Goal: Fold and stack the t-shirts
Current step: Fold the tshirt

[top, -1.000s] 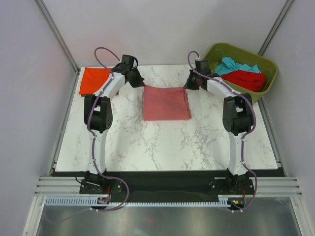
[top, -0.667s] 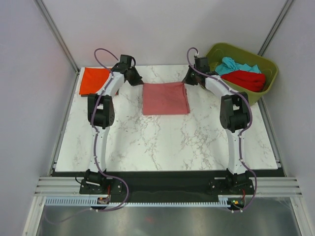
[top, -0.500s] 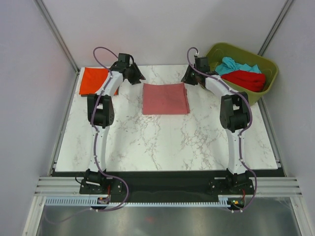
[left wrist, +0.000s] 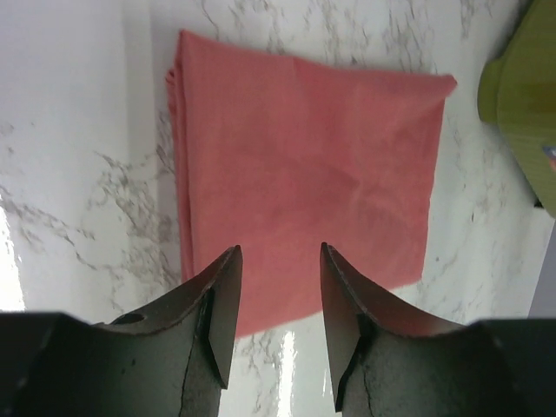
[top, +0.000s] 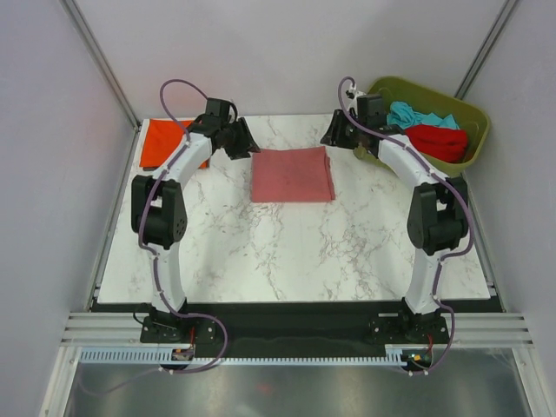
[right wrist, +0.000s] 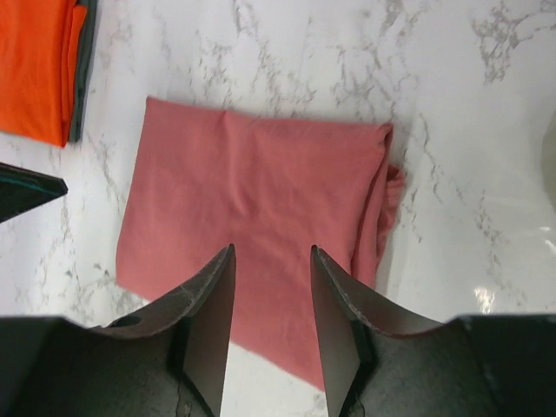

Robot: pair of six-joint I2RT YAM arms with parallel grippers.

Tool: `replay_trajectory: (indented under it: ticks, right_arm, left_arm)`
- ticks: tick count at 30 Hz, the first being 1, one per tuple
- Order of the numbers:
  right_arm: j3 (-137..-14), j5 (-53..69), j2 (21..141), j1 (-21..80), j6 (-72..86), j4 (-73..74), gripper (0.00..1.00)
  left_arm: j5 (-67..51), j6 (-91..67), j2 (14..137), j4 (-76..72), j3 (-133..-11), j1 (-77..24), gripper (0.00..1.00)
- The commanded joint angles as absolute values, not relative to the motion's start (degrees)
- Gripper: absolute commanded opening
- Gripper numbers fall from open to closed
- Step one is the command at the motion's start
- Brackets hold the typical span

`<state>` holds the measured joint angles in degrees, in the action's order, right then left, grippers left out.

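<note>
A dusty pink t-shirt (top: 292, 174) lies folded into a flat square on the marble table, also seen from the left wrist (left wrist: 304, 165) and the right wrist (right wrist: 252, 208). A folded orange-red t-shirt (top: 163, 142) sits at the far left corner and shows at the left edge of the right wrist view (right wrist: 35, 65). My left gripper (top: 246, 142) hovers off the pink shirt's far left corner, open and empty (left wrist: 280, 252). Off the far right corner my right gripper (top: 331, 136) hangs likewise, open with nothing in it (right wrist: 272, 252).
An olive-green bin (top: 469, 122) at the far right holds a teal shirt (top: 415, 114) and a red shirt (top: 434, 142); its rim shows in the left wrist view (left wrist: 521, 95). White walls enclose the table.
Both grippers let go of the pink shirt's far corners, opened and lifted back away from it. The shirt settled flat, slightly farther back.
</note>
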<state>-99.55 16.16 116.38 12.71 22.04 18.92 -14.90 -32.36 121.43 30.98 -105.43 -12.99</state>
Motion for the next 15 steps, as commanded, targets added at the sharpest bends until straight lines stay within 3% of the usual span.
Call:
replay_trajectory:
  ticks: [1,6,15]
  right_arm:
    - [-93.53,19.08,111.10,14.76,16.80,19.95,0.48]
    - [-86.16,14.34,107.94,16.96,13.98,20.74,0.48]
    - [-77.35,7.65,108.80,17.58,11.70,16.70,0.52]
  left_arm:
    - [-12.75,-28.65,114.71,27.96,-98.29,-15.81,0.48]
    - [-15.03,-30.67,115.57,23.21,-92.99,-16.26,0.49]
    - [-16.61,-31.82,127.96,22.76,-103.79,-14.50,0.49]
